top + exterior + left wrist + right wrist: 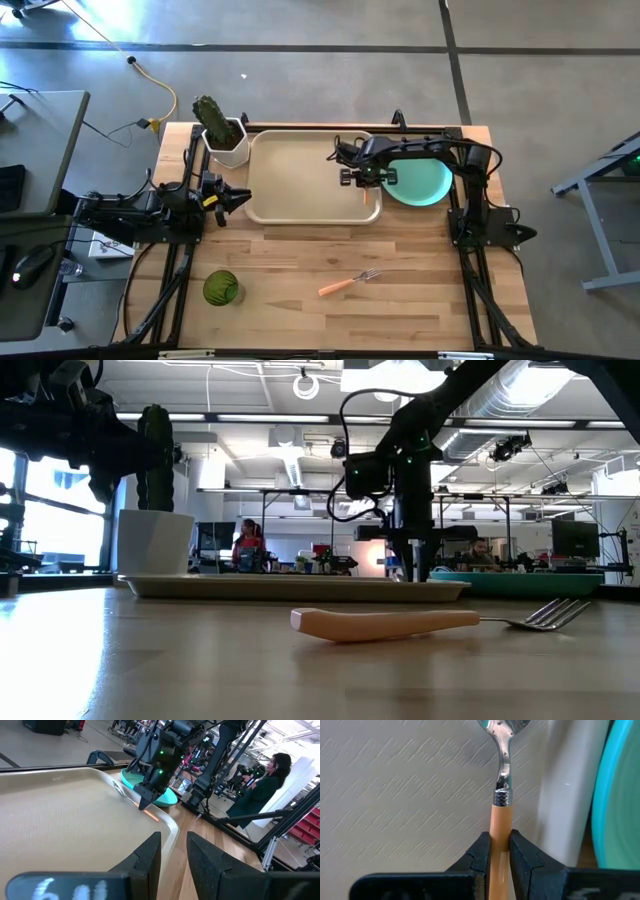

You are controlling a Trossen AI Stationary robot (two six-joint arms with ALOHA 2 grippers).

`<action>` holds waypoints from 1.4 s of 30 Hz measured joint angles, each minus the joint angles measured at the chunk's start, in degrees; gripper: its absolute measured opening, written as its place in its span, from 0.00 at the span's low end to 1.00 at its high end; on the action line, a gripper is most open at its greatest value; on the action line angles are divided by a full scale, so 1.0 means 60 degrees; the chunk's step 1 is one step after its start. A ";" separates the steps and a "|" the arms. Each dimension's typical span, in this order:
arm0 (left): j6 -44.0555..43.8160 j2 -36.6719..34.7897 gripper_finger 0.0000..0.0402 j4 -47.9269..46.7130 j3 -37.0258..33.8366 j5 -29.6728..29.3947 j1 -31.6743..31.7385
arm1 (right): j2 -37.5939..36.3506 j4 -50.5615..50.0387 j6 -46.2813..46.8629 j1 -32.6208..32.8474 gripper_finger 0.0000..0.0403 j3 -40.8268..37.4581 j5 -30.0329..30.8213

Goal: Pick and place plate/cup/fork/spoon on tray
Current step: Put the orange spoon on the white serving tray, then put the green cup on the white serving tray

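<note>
The orange-handled metal spoon (501, 795) held between the right claw's (498, 851) dark fingers loses most of its silver bowl past the wrist picture's edge. Beside that claw, only a sliver of the round teal-green plate (620, 800) shows, the rest being cut off.

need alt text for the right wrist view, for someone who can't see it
The right gripper is shut on the orange handle of the spoon, whose silver bowl points away over the beige tray. The edge of the teal plate shows beyond the tray's rim.
</note>
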 joint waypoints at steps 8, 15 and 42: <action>0.0009 0.0000 0.21 0.0000 0.0003 0.0000 -0.0004 | 0.0000 -0.0001 -0.0010 0.0000 0.11 0.0000 -0.0006; 0.0007 0.0000 0.21 0.0000 0.0000 0.0000 0.0000 | 0.0000 0.0000 -0.0009 0.0000 0.20 0.0000 0.0049; 0.0017 0.0000 0.21 0.0005 0.0003 0.0004 0.0000 | 0.0000 -0.1157 -0.0316 0.0000 0.21 0.0853 0.0368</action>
